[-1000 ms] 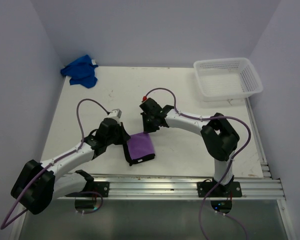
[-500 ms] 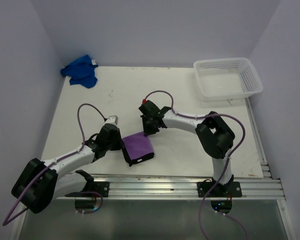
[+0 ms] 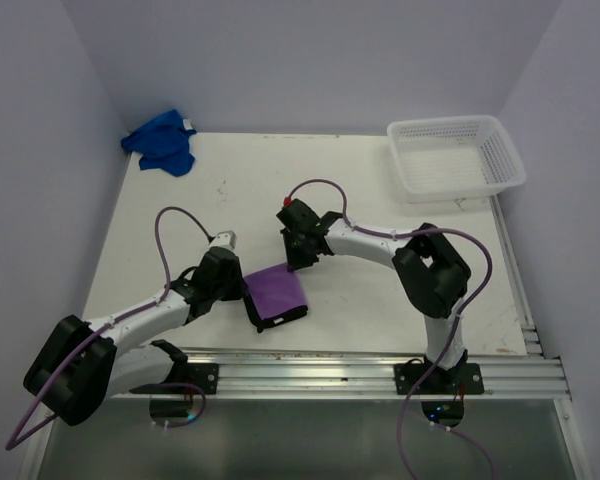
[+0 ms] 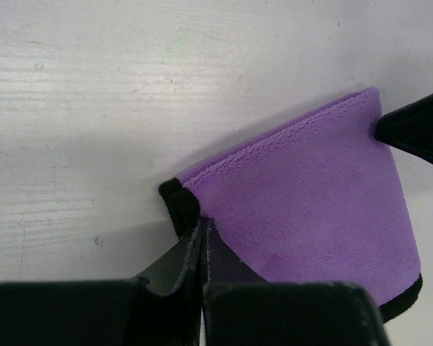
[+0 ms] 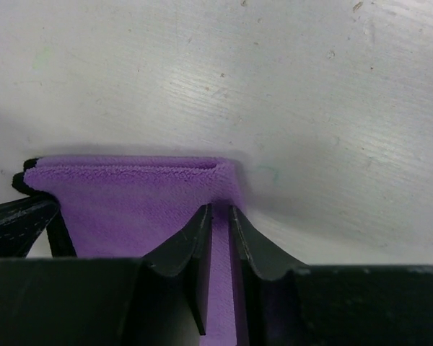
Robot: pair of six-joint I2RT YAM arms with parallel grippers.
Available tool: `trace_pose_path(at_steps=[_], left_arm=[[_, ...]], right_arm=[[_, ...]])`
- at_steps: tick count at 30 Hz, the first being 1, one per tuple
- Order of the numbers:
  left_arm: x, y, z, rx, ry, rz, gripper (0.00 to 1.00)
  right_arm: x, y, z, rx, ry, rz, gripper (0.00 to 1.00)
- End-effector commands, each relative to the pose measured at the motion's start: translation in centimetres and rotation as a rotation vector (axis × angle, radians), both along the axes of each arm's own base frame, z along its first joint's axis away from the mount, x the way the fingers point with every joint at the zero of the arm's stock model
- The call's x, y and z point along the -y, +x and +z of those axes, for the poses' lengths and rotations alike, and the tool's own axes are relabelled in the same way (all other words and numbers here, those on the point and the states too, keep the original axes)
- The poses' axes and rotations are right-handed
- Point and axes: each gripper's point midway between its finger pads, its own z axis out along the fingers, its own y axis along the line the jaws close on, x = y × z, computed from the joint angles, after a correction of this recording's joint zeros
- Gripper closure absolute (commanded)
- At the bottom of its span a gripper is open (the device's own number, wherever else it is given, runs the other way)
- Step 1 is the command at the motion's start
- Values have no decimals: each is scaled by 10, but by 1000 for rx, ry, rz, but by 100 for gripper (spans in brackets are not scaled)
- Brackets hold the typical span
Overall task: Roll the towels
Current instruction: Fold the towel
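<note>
On the white bench (image 3: 360, 310), the folded purple cloth towel with black hem (image 3: 280, 290) lies near-centre. Your left gripper (image 4: 204, 225) has its jaws pressed together at the hemmed corner. Your right gripper (image 5: 220, 213) has its jaws barely parted over the far edge, grip unclear. Roll evenly, ends level.

**Purple towel (image 3: 278, 293) folded, blue towel (image 3: 160, 143) crumpled**

The purple one lies flat near the table's (image 3: 380, 180) front edge, violet face up, with a black hem along its left and near sides. The blue one sits bunched at the far left corner, well apart from it.
</note>
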Motion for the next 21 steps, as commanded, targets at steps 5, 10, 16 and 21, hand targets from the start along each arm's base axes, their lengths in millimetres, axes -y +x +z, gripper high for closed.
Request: trace_pose_path(at_steps=[5,10,16,21], left_arm=[[0,6,7,27,-3,11,100],[1,7,9,34,-9,7,100],[1,6,9,38,-15,9,100],[0,5,7,36,-13,10,100]], right_arm=[[-7,-9,62,127,22,61,74],[-9,-27,62,127,27,77,80],[-1,-50,30,76,-6,73,83],[6,-68,6,45,-27,70,84]])
